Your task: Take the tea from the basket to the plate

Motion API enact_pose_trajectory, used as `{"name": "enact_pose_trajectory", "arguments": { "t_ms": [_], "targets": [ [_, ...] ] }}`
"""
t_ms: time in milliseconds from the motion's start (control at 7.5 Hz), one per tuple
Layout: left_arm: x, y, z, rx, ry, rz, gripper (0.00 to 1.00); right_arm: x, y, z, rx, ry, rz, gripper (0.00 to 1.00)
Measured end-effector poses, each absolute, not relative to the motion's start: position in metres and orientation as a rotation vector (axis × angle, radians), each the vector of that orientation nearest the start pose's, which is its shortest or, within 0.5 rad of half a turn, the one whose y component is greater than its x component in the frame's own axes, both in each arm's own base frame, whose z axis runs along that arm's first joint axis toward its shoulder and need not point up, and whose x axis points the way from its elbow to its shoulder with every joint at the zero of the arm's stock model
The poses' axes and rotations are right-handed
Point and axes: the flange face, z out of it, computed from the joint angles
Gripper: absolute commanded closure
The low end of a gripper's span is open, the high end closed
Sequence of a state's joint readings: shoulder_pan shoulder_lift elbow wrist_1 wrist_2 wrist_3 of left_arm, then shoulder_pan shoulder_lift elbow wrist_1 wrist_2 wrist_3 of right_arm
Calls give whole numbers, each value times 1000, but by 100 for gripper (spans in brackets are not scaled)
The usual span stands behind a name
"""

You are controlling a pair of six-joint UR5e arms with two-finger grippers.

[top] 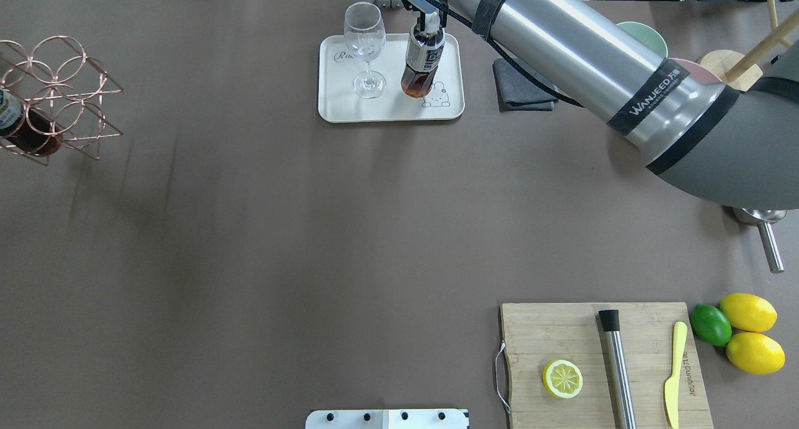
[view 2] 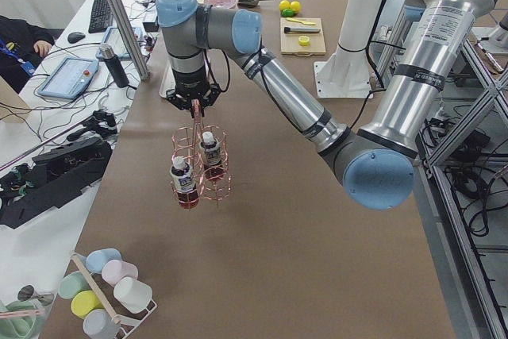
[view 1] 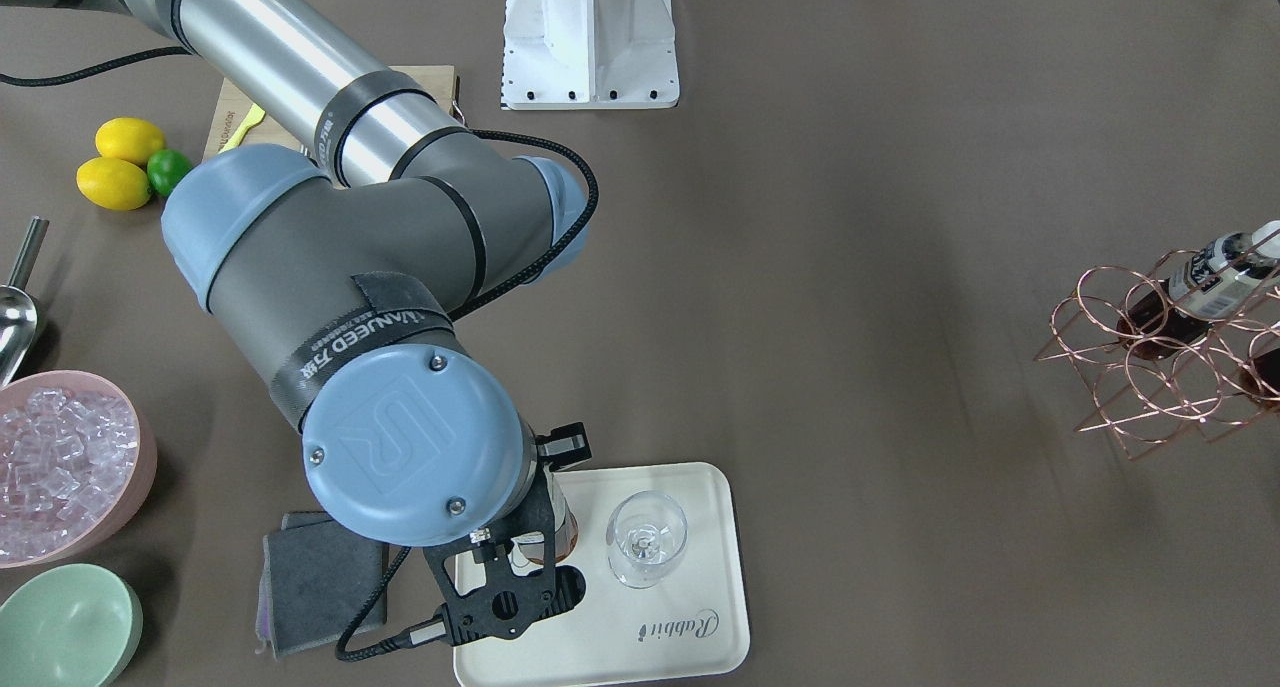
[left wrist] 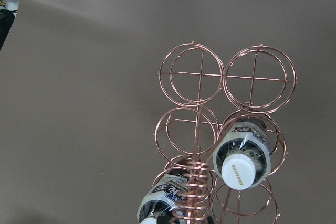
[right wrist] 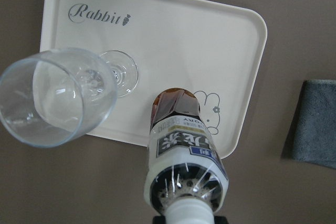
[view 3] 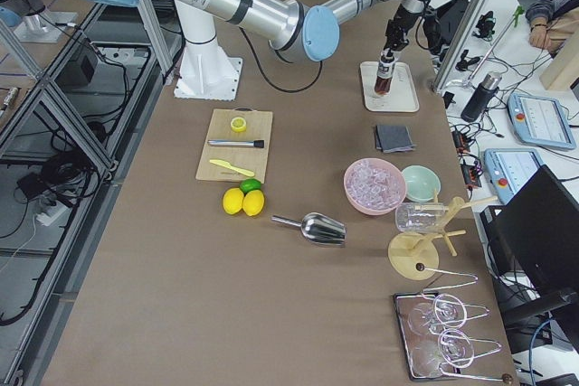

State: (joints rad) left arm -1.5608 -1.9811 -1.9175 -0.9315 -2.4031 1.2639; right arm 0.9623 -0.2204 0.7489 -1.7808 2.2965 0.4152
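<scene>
My right gripper [top: 430,19] is shut on the white cap of a tea bottle [top: 422,62]. It holds the bottle slightly tilted, with its base at the cream "Rabbit" plate [top: 387,107] next to the rabbit drawing; I cannot tell if it rests there. The bottle [right wrist: 181,145] and plate [right wrist: 173,30] fill the right wrist view. The copper wire basket [top: 59,98] hangs above the table's left end with two tea bottles [left wrist: 242,156] [left wrist: 163,203] in it. In the exterior left view my left gripper [view 2: 194,105] is shut on the basket's handle.
A wine glass [top: 365,48] stands on the plate beside the bottle. A grey cloth [top: 521,88] lies right of the plate. A pink ice bowl [view 1: 65,467], a green bowl [view 1: 65,627] and a metal scoop [view 1: 15,317] are nearby. A cutting board [top: 599,360] lies at the near right.
</scene>
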Motion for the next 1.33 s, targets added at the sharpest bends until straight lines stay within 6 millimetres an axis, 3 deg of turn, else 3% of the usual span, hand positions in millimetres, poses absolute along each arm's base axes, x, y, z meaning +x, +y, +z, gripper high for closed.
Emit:
{"name": "enact_pose_trajectory", "arguments": {
  "t_ms": [133,533,933,1067,1333],
  "targets": [
    [-49,-576,344,639,637,1277,100,-443,-753,97,-84,-774,-300,1],
    [-38,-614,363,705,578,1341,100,-443,-746,93,-82,-763,-310,1],
    [-29,-633,370,714,503,1382,100,-432,-737,82,-84,-752,-327,1],
    [-27,-645,384,717,497,1386,100,-419,-732,83,-84,-746,-347,1],
    [-25,-676,408,728,488,1389,100,-376,-712,111,-71,-739,-388,1]
  ]
}}
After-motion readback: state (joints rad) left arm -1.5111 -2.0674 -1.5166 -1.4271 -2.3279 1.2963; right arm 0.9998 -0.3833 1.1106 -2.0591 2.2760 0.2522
